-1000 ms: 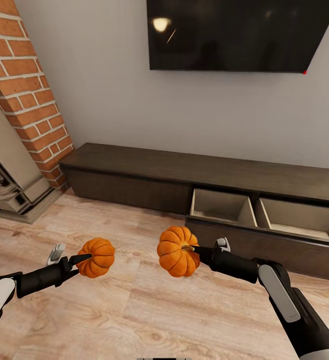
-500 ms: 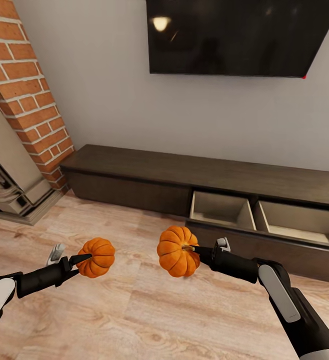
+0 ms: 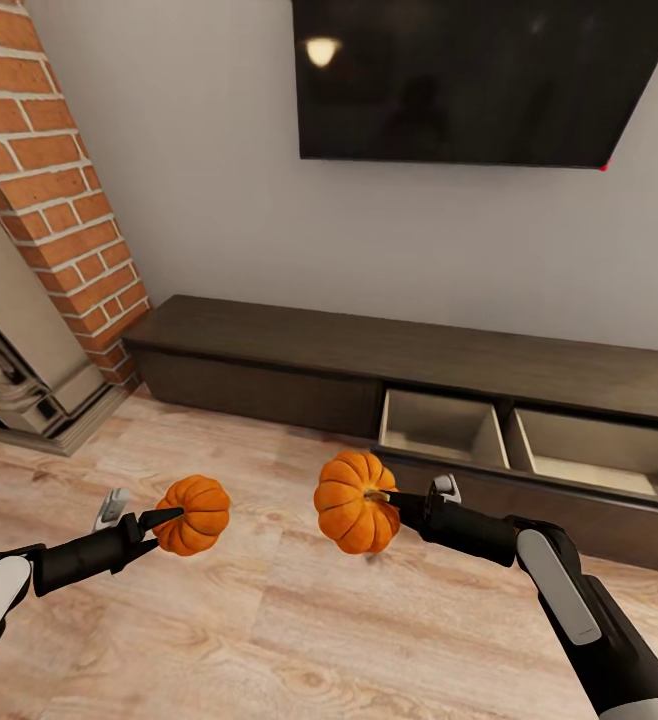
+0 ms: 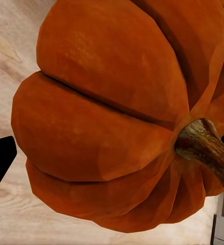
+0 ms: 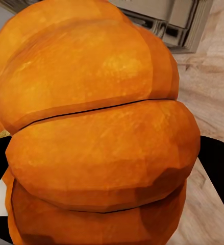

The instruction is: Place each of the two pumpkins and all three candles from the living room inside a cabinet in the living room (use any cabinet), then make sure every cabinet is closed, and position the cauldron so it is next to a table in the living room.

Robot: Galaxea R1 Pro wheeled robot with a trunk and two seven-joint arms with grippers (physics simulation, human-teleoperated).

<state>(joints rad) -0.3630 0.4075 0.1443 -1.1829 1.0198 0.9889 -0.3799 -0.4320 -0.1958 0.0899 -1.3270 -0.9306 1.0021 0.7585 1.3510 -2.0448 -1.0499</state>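
Wood-plank floor [image 3: 269, 620] fronts the cabinet [image 3: 299, 365], drawer open; each end effector [image 3: 164, 517] [image 3: 381, 497] pinches 1 pumpkin [image 3: 194, 515] [image 3: 351, 502].

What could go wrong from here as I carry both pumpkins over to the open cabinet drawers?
The right gripper seems to pinch its pumpkin near the stem, so it might swing or slip. The left gripper grips its pumpkin near the stem too. The open drawer juts out; an arm could clip its front.
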